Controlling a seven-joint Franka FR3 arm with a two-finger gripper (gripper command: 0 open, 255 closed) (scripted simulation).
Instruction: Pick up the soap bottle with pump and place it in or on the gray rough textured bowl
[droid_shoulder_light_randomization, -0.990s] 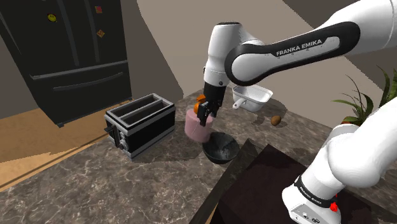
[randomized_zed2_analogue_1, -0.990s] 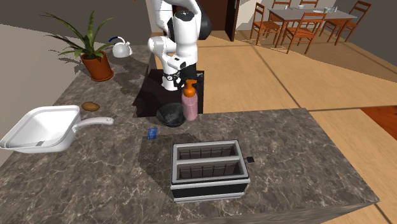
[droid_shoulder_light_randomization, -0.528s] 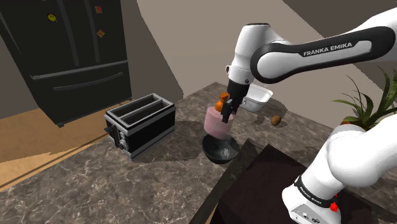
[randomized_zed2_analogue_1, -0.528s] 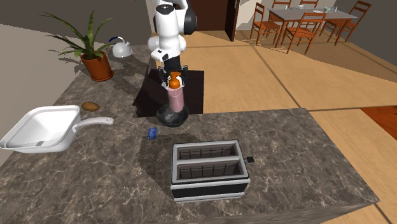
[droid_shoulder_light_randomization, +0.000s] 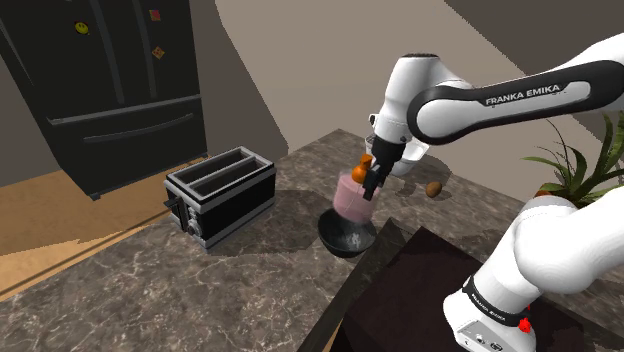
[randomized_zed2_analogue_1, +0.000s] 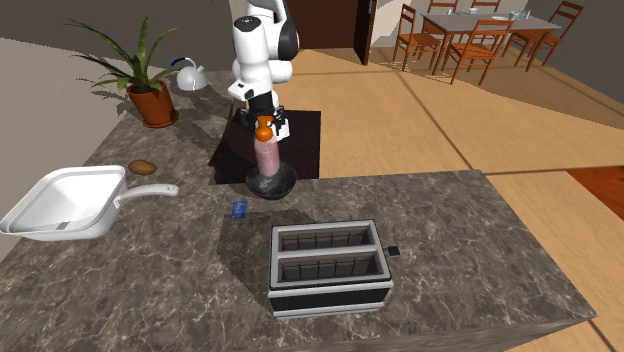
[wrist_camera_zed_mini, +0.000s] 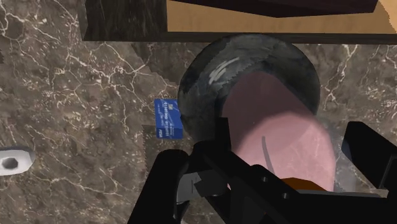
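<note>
Fingers (wrist_camera_zed_mini: 372, 153) of the black gripper (droid_shoulder_light_randomization: 370, 178): clasped on the upper part of the pink soap bottle (droid_shoulder_light_randomization: 352, 198), at its orange pump. Bottle: roughly upright, directly over the dark gray bowl (droid_shoulder_light_randomization: 335, 238), base at or inside the rim; contact with the bowl could not be told. Bowl stood on the marble countertop (droid_shoulder_light_randomization: 150, 290), a small blue card (wrist_camera_zed_mini: 168, 118) just beside it, a black toaster (droid_shoulder_light_randomization: 220, 192) well apart.
</note>
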